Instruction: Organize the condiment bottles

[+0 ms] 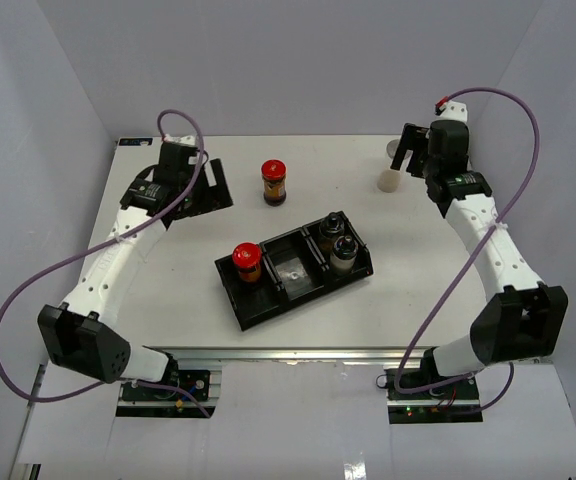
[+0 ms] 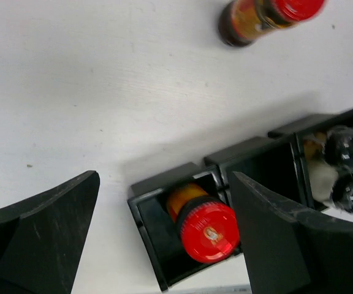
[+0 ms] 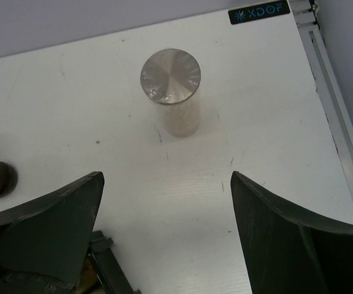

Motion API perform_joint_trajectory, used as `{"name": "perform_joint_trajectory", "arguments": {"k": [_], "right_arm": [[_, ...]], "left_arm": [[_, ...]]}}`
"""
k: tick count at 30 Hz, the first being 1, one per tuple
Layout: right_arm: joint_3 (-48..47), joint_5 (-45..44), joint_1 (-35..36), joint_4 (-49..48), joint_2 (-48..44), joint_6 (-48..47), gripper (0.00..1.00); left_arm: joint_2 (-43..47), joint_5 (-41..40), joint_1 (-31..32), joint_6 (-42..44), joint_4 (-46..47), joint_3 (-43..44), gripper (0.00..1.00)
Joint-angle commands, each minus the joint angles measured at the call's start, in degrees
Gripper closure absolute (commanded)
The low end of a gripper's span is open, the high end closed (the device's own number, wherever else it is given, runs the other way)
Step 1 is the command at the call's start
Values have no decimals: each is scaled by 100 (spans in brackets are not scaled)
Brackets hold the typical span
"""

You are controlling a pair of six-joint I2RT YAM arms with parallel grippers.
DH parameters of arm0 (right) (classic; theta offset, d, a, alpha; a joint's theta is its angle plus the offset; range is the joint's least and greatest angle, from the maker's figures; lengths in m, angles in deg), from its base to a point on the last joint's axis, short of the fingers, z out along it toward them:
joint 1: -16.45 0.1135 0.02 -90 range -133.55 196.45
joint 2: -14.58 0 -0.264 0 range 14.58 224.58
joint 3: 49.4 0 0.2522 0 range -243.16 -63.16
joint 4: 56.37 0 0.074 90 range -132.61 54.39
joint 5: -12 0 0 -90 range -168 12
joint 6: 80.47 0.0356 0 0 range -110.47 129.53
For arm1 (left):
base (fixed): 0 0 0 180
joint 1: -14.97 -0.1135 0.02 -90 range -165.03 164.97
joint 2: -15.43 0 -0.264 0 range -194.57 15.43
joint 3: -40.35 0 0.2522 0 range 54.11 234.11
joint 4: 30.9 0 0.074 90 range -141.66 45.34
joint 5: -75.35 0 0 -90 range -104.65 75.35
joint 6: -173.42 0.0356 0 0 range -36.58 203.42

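Three bottles in the tray, two out on the table

Closest to my left wrist lens are the fingers of the left tool, spread wide and holding nothing. Below them one red-lidded jar stands in the left end compartment of the black tray. Two black-capped shakers share the right end compartment, touching each other. The second red-lidded jar stands upright on the white table, beyond the tray and apart from it. The silver-lidded jar stands upright toward the far right corner, well apart from the rest. The right tool hovers just short of it, jaws wide, gripping nothing. The tray sits askew mid-table, between both arms.
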Motion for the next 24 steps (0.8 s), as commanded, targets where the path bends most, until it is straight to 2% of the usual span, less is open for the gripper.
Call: {"name": "perform_joint_trajectory", "arguments": {"k": [1, 4, 7, 15, 24], "right_arm": [[-667, 330, -217, -154, 699, -154, 10], [-1006, 363, -285, -201, 1239, -339, 10], [-1316, 317, -304, -343, 1624, -540, 10], [-2033, 489, -327, -407, 2553, -684, 10], [-2573, 292, -327, -248, 3210, -775, 10]], "left_arm": [[690, 748, -983, 11, 269, -864, 2], [826, 1133, -1496, 97, 313, -1332, 2], [1119, 1389, -1650, 183, 518, -1702, 2], [1454, 1498, -1673, 172, 735, -2121, 2], [1406, 1675, -1673, 143, 870, -2048, 2]]}}
